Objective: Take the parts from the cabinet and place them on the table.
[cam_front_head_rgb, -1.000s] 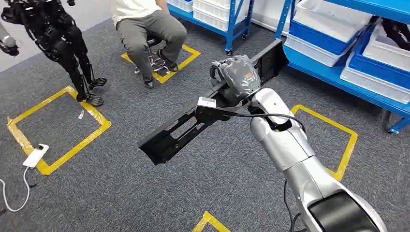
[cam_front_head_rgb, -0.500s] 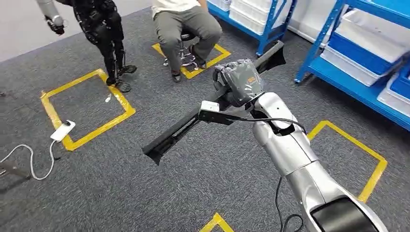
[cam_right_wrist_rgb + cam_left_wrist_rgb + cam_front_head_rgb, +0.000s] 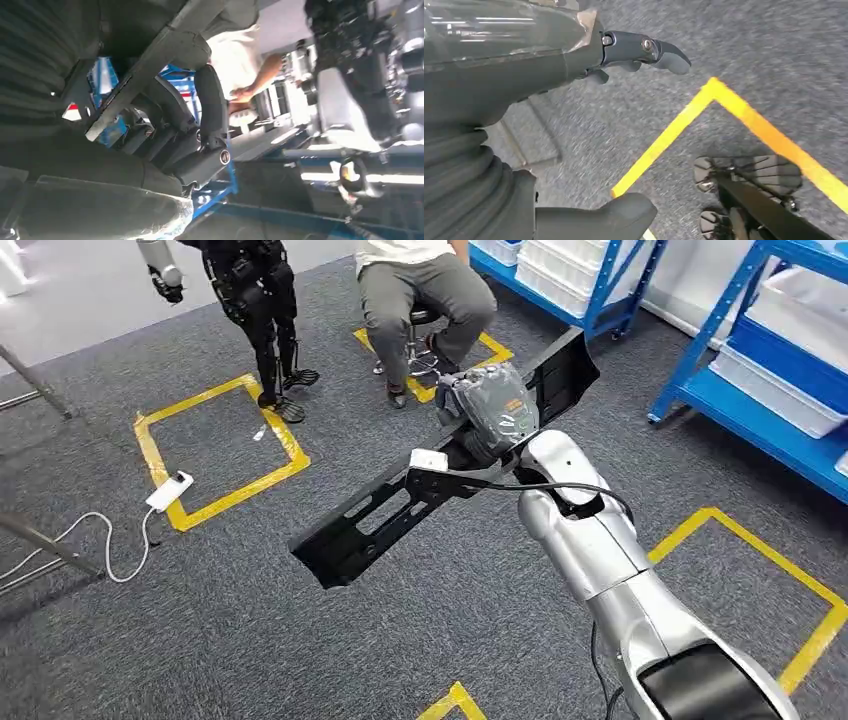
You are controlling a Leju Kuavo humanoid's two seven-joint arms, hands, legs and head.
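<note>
One long black part (image 3: 455, 465) is held up in the head view by the right hand (image 3: 487, 410), whose fingers wrap its middle so that both ends stick out over the grey carpet (image 3: 250, 640). Blue shelves (image 3: 760, 360) with white bins stand off to the right, a seated person (image 3: 420, 300) and another dark robot (image 3: 255, 300) are farther ahead, and yellow tape squares (image 3: 215, 445) mark the floor. I judge this to be the carrying step: the part is out of the cabinet and not yet set down, with no table top visible.

In the left wrist view, the left hand (image 3: 524, 100) hangs over carpet and a yellow tape corner (image 3: 714, 90), its fingers apart and holding nothing.

In the right wrist view, dark fingers (image 3: 212, 107) curl around a bar of the part (image 3: 150, 70); the grip looks firm.

The next move likely calls for bringing the table into sight, then lowering the part level, mindful that its long ends could catch the shelves or the person.
</note>
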